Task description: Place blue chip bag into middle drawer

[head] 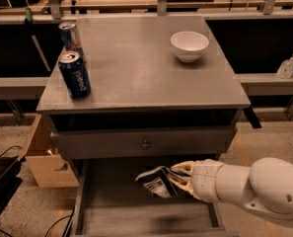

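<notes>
1. A grey bench (146,78) fills the middle of the frame, seen from above and in front.
2. On its top at the left stands a blue Pepsi can (74,74), with a second can (69,33) just behind it.
3. A white bowl (189,45) sits at the upper right of the top.
4. Under the top is a shut drawer front (111,143) with a small round knob (145,144).
5. Below that, the drawer (116,214) is pulled open toward the bottom of the frame, showing its plank floor.
6. A white arm (254,189) reaches in from the lower right.
7. Its claw (178,177) is over the right half of the drawer, just under the drawer front.
8. The claw's pale fingers (183,168) pinch the bag (155,180), which sticks out to their left.
9. The bag is dark blue with white print, crumpled, and hangs inside the drawer's outline above the floor.
10. A cardboard box (42,159) stands on the ground at the left, and a clear bottle (287,66) on a ledge at the right edge.
</notes>
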{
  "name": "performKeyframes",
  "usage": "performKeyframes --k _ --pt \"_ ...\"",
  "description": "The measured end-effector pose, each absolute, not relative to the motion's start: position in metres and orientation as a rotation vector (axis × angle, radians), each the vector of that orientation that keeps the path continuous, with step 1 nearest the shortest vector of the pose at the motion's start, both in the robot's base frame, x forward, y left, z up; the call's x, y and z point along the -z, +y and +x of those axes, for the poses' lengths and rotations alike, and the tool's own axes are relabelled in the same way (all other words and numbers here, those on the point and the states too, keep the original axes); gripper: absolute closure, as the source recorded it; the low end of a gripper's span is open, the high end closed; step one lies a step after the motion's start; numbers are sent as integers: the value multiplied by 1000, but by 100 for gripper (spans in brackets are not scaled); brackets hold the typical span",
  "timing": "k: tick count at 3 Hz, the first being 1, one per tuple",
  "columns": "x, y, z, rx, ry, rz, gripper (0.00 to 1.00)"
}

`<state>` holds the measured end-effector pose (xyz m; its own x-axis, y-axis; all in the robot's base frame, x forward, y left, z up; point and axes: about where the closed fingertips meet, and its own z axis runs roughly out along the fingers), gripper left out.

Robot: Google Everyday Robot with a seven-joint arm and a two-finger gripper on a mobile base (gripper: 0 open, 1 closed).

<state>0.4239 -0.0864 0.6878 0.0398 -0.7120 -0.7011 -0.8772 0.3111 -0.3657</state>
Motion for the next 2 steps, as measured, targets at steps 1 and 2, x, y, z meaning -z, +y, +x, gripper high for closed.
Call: performKeyframes --k 1,2 --pt "-654 -50 425 -322 1702 -1495 100" --pt "-628 -13 431 -393 1676 -1538 100"
